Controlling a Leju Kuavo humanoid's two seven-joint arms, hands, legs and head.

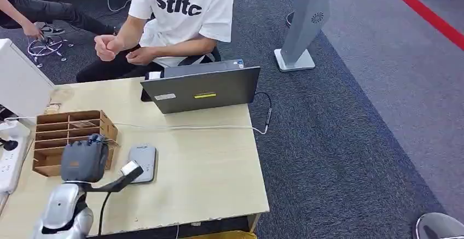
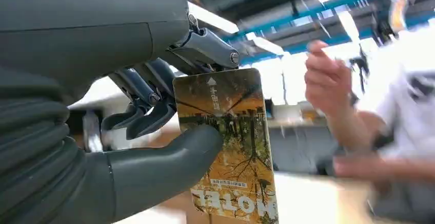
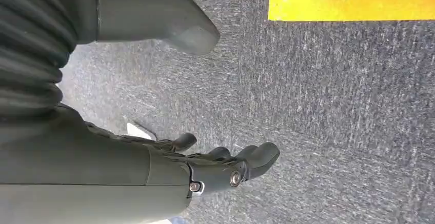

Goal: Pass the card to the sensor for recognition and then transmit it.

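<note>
- The left robot hand (image 1: 83, 159) pinches the card (image 2: 225, 142) between its thick thumb and darker fingers, holding it upright; the card is printed with autumn trees and lettering.
- In the head view that robot hand hangs over the near left part of the bench (image 1: 208, 179), just beside the grey sensor (image 1: 143, 162), a flat pad lying on the wood. I cannot tell from here whether the card is already over the pad or short of it.
- My judgement: the step in hand is presenting the card to the sensor. The next move calls for laying the card's face low and flat over the pad, then carrying it across to the person (the hand-over looks not yet begun).
- The right robot hand (image 3: 225, 170) hangs down over grey carpet (image 3: 333, 121), holding nothing, its fingers loosely curled and apart from the thumb.
- Behind the left robot hand stands a wooden slotted rack (image 1: 71, 132); a white cable (image 1: 186, 127) runs across the pale bench.
- Farther on sits an open laptop (image 1: 202, 91), its back to the robot.
- Beyond it sits a person in a white T-shirt (image 1: 180, 9), hands raised near the chest.
- To the far right, a grey floor stand (image 1: 303, 25) and a red line (image 1: 421, 9) mark the carpet.
</note>
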